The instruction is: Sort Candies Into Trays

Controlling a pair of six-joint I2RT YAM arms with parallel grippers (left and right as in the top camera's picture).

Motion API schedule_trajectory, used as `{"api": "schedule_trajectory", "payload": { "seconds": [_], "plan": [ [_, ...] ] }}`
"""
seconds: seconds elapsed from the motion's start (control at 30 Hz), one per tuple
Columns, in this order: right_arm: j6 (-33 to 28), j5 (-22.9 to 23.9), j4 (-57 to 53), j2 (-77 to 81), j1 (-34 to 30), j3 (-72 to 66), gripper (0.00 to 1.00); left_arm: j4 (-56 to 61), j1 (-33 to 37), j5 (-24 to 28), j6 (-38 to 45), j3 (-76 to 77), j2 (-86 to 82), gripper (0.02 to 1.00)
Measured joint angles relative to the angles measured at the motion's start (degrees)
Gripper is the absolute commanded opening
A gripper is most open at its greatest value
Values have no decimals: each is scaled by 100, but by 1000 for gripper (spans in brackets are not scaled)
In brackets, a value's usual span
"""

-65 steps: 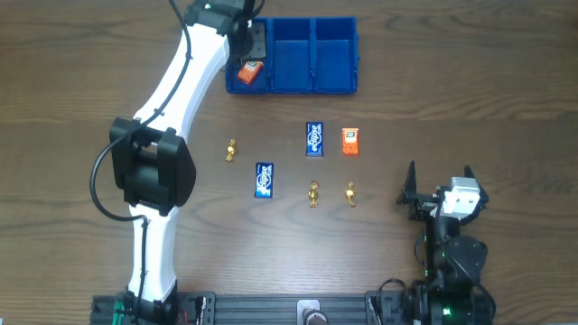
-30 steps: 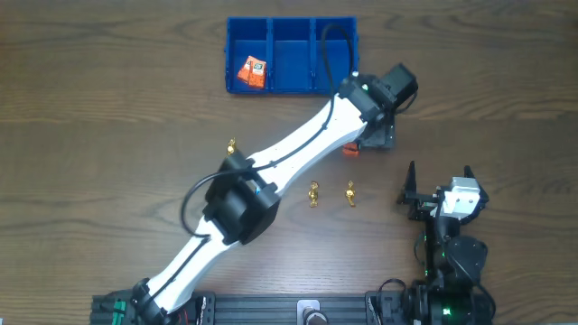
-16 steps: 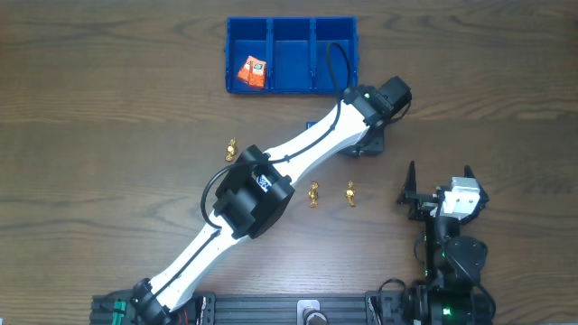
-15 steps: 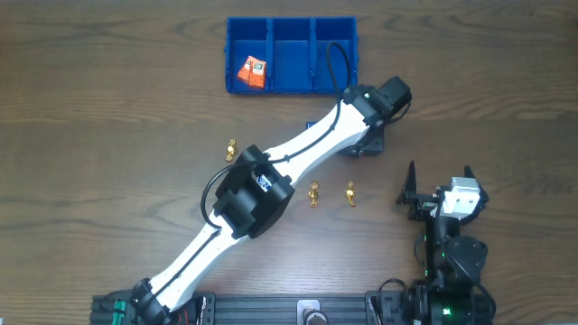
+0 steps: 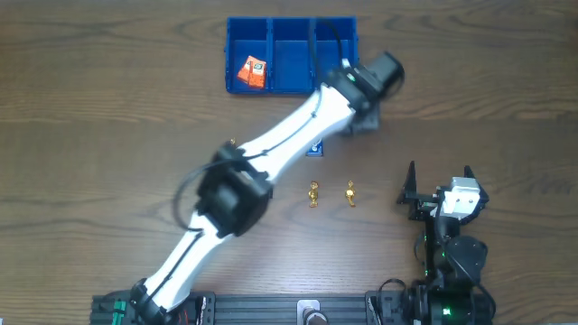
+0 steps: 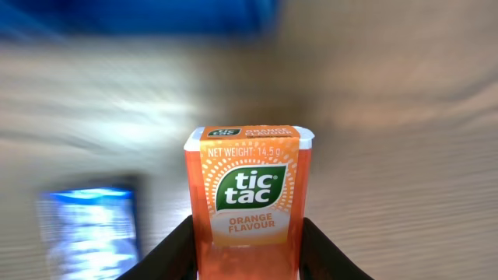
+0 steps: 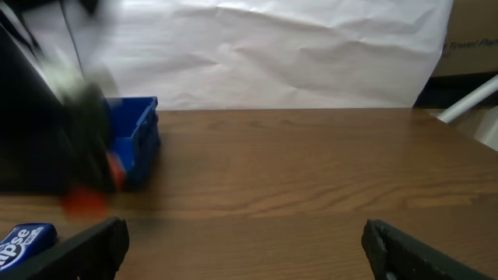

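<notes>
Plainly clamped the orange candy box (image 6: 250,194) in the left claw (image 6: 249,243) for transport, next likely needing release into the blue tray (image 5: 271,89).

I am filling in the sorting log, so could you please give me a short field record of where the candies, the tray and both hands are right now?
left hand: shut on held orange candy box, above the table, outside the tray
right hand: open, holding nothing, near its base
blue tray: three compartments; sorted orange candy box in the left one
blue candy packs: two on the table, unsorted
gold wrapped candies: three on the table, unsorted
</notes>
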Motion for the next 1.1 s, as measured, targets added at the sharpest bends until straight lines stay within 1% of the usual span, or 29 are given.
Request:
{"api": "schedule_trajectory", "payload": {
  "seconds": [0.07,0.2,0.27,0.4,0.77,1.1],
  "plan": [
    [0,2,0,0,0,0,998,17,339,-90,212,9,-570,382],
    [0,2,0,0,0,0,998,-114,1233,-175,588,149,-1495,380],
    [0,0,0,0,0,0,998,-310,1703,-166,756,203,-1694,378],
    [0,2,0,0,0,0,998,-553,2243,-101,1045,208,-1554,384],
    [0,0,0,0,0,0,998,-603,2500,223,1860,153,-750,391],
    [0,2,0,0,0,0,998,-601,2682,284,2037,149,-393,402]
  ]
}}
